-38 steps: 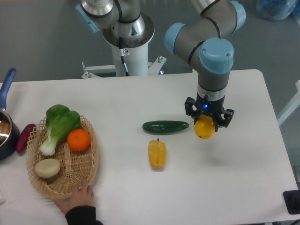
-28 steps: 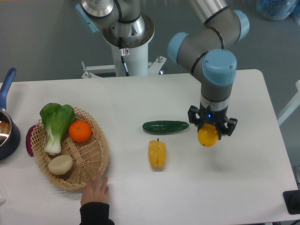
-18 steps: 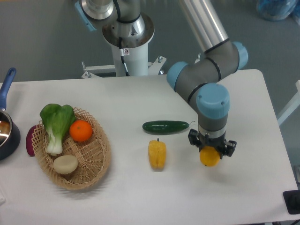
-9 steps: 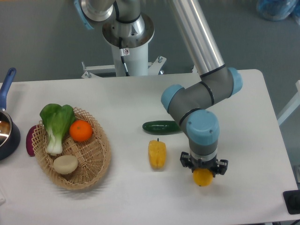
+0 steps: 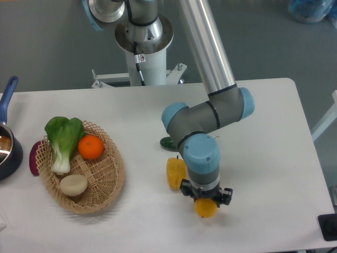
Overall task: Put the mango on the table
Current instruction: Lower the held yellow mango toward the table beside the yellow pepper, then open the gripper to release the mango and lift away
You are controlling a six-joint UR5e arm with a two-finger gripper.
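Mango (image 5: 206, 207) down low at the front of the bench (image 5: 274, 158), right of centre, pinched in the claw (image 5: 206, 196) with only its yellow-orange lower part showing beneath the black fingers; cannot tell whether touching the white surface or just above it

From the left edge: dark pot with a blue handle (image 5: 7, 138) cut off by the frame, then a purple vegetable (image 5: 33, 157) wedged between the pot and a wicker basket (image 5: 102, 182). Inside the basket: leafy green bok choy (image 5: 62, 141) at the back left, round orange (image 5: 90, 147) just right of it and touching its leaves, pale onion-like bulb (image 5: 73, 184) nearer the front

Further right, well apart from the basket: ribbed yellow bell pepper (image 5: 176, 172) lying on the bench, partly hidden by the arm's grey wrist. Behind it, dark green cucumber (image 5: 168, 143) mostly covered by the arm, only its left end visible

Arm (image 5: 210, 79) slanting down from the top of the frame, silver tube into grey joints with blue caps, wrist pointing straight down over the mango, just right of the pepper. White pedestal base (image 5: 146, 58) standing behind the far edge of the bench

At the far right bottom corner, small black object (image 5: 329, 226) beside the bench edge, too cropped to identify
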